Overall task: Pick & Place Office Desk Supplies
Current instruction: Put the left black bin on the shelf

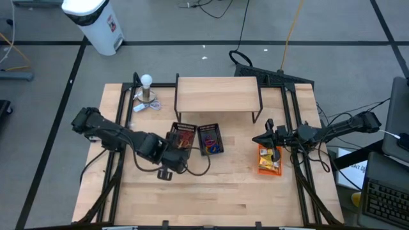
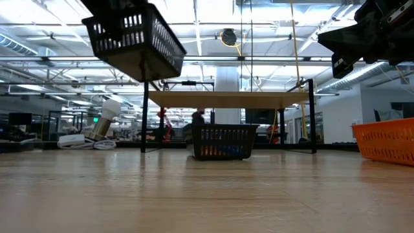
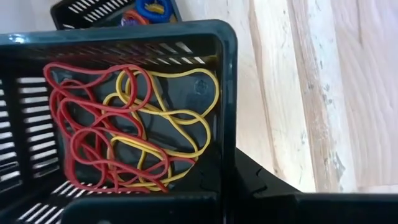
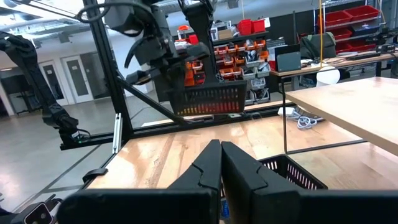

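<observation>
My left gripper (image 1: 171,150) is shut on a black mesh basket (image 1: 183,136) and holds it high above the table in the low view (image 2: 132,39). Red and yellow rubber bands (image 3: 124,124) lie in it. A second black basket (image 1: 211,139) with blue and purple items rests on its base on the table (image 2: 223,142). An orange basket (image 1: 270,160) with yellow packets stands on the table at the right. My right gripper (image 1: 263,138) is shut and empty, in the air just beyond the orange basket's far end, its fingers (image 4: 221,163) pointing at the black baskets. My left gripper holds the lifted basket by its side wall near a corner (image 3: 225,155). One dark finger (image 3: 267,186) shows outside the wall; the other is hidden by the basket. The basket is clear of the table and slightly tilted (image 2: 149,61).
A low wooden shelf on black legs (image 1: 217,96) stands behind the baskets. A white ball on a metal stand (image 1: 147,89) stands at the far left. Bare wood lies toward the near edge (image 1: 211,198).
</observation>
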`<state>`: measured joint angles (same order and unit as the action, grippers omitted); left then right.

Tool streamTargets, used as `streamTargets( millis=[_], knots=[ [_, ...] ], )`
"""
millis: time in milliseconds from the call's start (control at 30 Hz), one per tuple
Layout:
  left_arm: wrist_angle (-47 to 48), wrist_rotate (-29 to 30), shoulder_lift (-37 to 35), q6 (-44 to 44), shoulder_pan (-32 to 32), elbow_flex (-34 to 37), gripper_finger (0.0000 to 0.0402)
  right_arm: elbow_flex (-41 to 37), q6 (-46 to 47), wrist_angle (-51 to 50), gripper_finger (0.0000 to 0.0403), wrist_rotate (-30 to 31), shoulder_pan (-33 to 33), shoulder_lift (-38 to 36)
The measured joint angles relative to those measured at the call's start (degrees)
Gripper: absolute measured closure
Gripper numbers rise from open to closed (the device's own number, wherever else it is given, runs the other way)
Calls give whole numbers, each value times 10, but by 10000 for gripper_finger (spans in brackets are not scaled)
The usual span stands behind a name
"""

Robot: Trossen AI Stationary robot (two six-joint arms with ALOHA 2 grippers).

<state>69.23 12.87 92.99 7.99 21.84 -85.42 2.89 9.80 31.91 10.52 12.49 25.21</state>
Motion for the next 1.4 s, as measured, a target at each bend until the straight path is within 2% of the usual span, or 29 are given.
streamTargets(
  millis=[567,767,933,1400],
  knots=[
    [9,13,0,-57,-30,-14,401,0,0,0,403,4,0,0],
    [10,13,0,-75,-43,-14,401,0,0,0,403,31,0,1],
    [10,29,0,-91,-51,-14,401,0,0,-1,403,32,0,8],
    [-9,27,0,-127,-78,-14,401,0,2,0,403,32,0,21]
  ],
)
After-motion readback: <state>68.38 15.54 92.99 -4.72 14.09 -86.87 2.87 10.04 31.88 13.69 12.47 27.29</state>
